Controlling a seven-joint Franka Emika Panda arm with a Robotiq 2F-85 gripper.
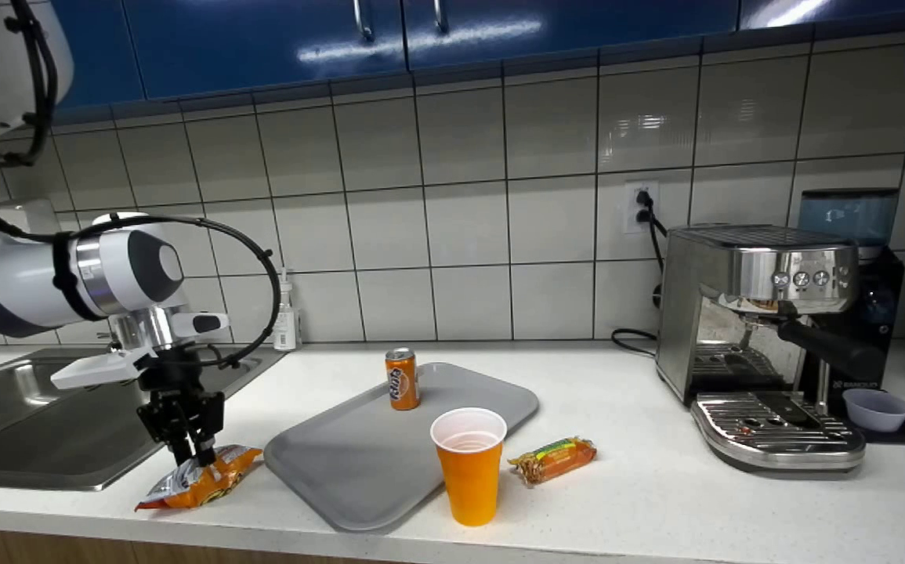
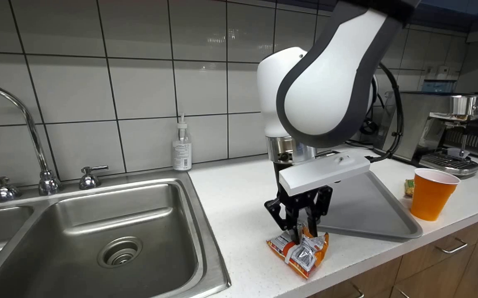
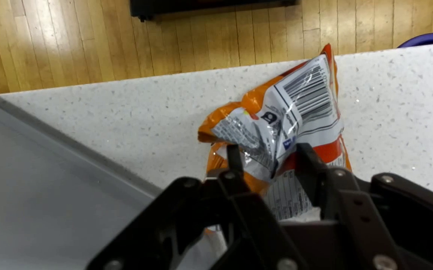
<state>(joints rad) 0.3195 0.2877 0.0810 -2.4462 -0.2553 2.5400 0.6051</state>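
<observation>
An orange and silver snack bag [image 1: 221, 479] lies near the counter's front edge, between sink and tray. Pointing down over it, my gripper [image 1: 196, 460] has its black fingers part-way together with the bag's film bunched between them. In the wrist view the bag [image 3: 306, 105] shows its barcode side, and a deep crease runs between the fingertips of the gripper [image 3: 268, 150]. The bag [image 2: 301, 254] still rests on the countertop. Beside it is a grey tray [image 1: 358, 462], on which an orange can [image 1: 401, 380] stands upright. The bag's underside is hidden.
An orange cup [image 1: 469, 486] stands by the tray's front corner, and an orange wrapped packet [image 1: 555, 460] lies behind it to the right. The sink's rim [image 2: 212, 248] borders the bag's other side. Farther off are a soap bottle [image 2: 182, 151] and an espresso machine [image 1: 758, 258].
</observation>
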